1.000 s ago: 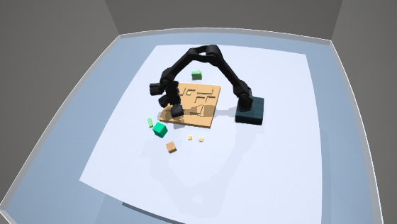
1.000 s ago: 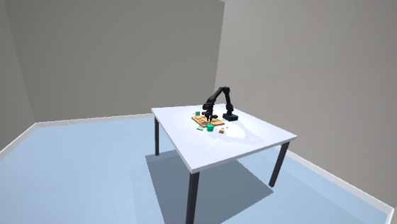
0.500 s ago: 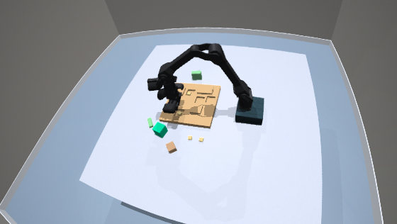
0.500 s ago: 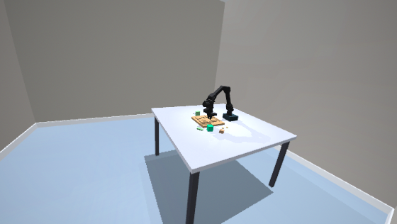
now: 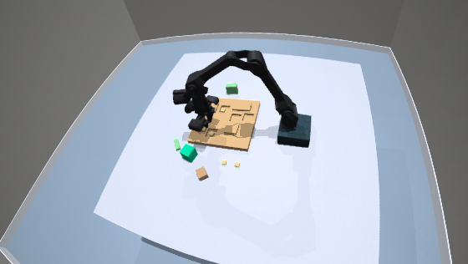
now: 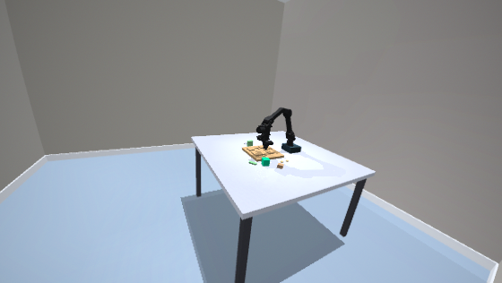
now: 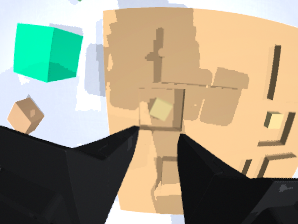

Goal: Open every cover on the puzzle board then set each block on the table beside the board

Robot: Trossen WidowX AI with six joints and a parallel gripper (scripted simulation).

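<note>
The tan puzzle board (image 5: 242, 144) (image 6: 272, 156) (image 7: 225, 30) has wells and grooves. Its covers are board-coloured and hard to tell apart. A small yellow block (image 5: 211, 134) (image 7: 161, 109) sits in a square, uncovered well near the board's teal-cube end. A second yellow block (image 5: 222, 110) (image 7: 274, 120) sits in another well. Two more yellow blocks (image 5: 224, 162) (image 5: 236, 164) lie on the table beside the board. My gripper (image 5: 206, 126) (image 6: 265, 148) (image 7: 158, 135) points down over the board, partly open and empty. In the wrist view its fingertips are just short of the first block's well.
A teal cube (image 5: 189, 153) (image 6: 265, 161) (image 7: 47, 52), a brown cube (image 5: 201, 173) (image 6: 281, 166) (image 7: 25, 115) and a flat green piece (image 5: 177, 144) (image 6: 253, 163) lie near one board corner. A green block (image 5: 231, 88) (image 6: 249, 143) stands beyond the far edge. The arm's dark base (image 5: 294, 135) is right of the board.
</note>
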